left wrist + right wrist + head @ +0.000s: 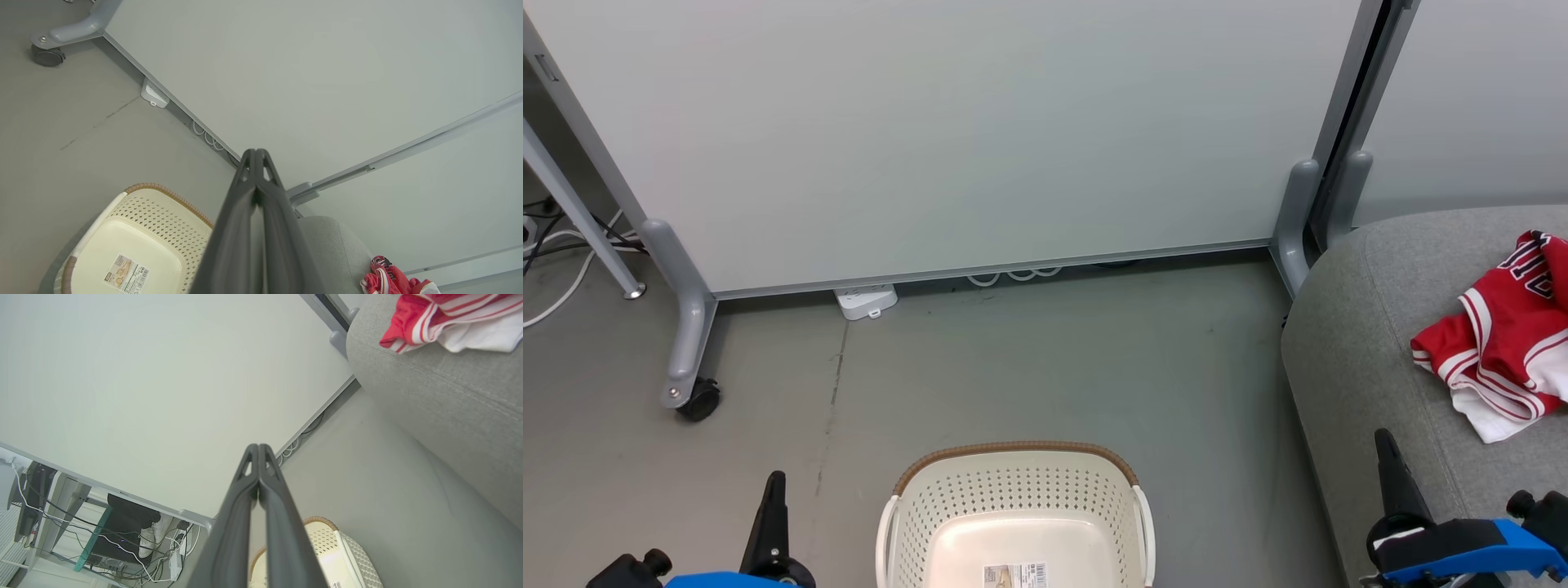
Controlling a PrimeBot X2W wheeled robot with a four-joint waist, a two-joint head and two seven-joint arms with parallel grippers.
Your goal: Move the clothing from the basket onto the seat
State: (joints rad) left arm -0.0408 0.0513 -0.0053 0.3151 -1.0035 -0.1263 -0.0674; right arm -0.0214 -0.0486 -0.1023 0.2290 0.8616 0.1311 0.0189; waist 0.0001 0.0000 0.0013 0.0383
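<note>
Grey floor (1013,367), two white panels (931,122) ahead; my left claw (256,152) and right claw (258,446) are clenched empty, one basket (1017,514) between them, one clothing heap (1503,335) on the seat (1364,351) beyond the right.

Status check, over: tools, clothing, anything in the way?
Left tool shut, empty. Right tool shut, empty. Clothing lies on seat; basket shows bare floor, one label. Wheeled partition behind basket, apart from it.
</note>
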